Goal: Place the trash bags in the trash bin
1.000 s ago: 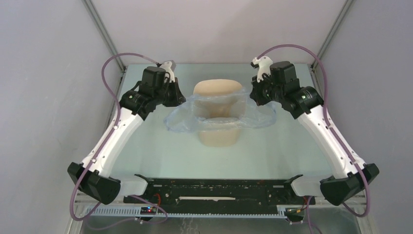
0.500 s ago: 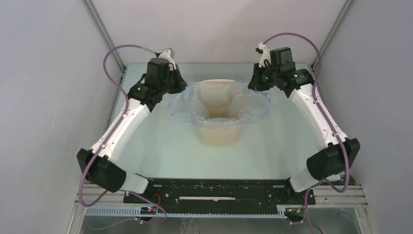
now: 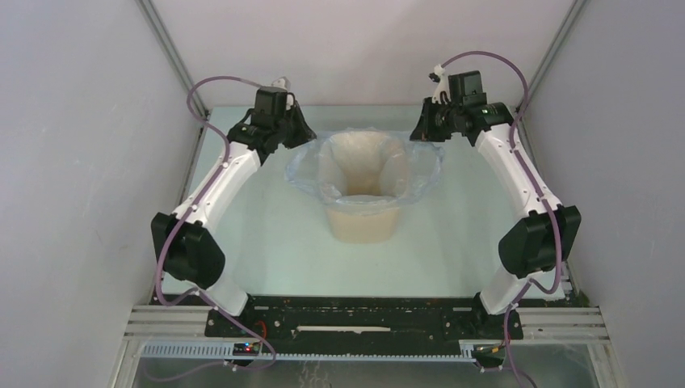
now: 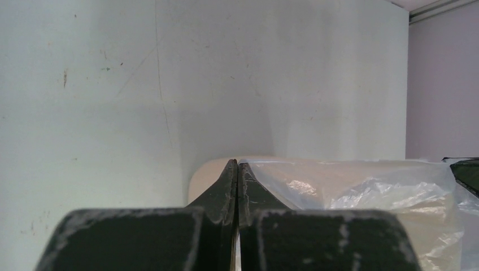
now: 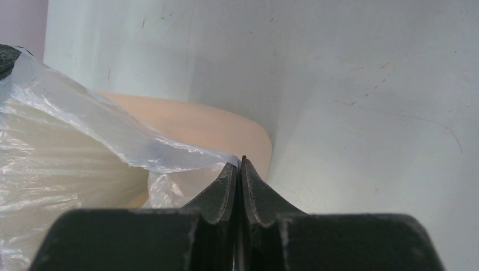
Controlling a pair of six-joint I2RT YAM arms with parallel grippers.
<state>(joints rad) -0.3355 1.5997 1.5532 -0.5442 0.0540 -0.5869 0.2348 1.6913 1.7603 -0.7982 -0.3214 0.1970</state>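
Left end effector [image 3: 301,141]: clenched, the two fingers pressed flat together with no gap between them, sitting at the far-left rim of the trash bin [image 3: 363,226].
Left grasp: the trash bag [image 3: 305,174] starts right at these fingertips in the left wrist view, and its top edge runs off taut to the right, so this one has the thin film nipped.
Right end effector [image 3: 421,134]: over at the far-right rim, fingers drawn together in its wrist view with only a hairline seam between them.
Right grasp: the film slopes down to the tips and meets them. Whether it is actually pinched there, I cannot tell.
Bag relative to the end effectors: it is spread between the two of them, mouth wide open, draped over the bin's rim and hanging down inside. A crinkly collar flares outward below each set of fingers.
Bin relative to the end effectors: it stands upright on the worktop [image 3: 266,242], between the pair and a little nearer the arm bases. Its cream wall shows just beyond and below the tips in both wrist views.
Left wrist view: bag to the right of the tips, bare cream rim just to their left.
Right wrist view: bag to the left of the tips, rim curving behind them.
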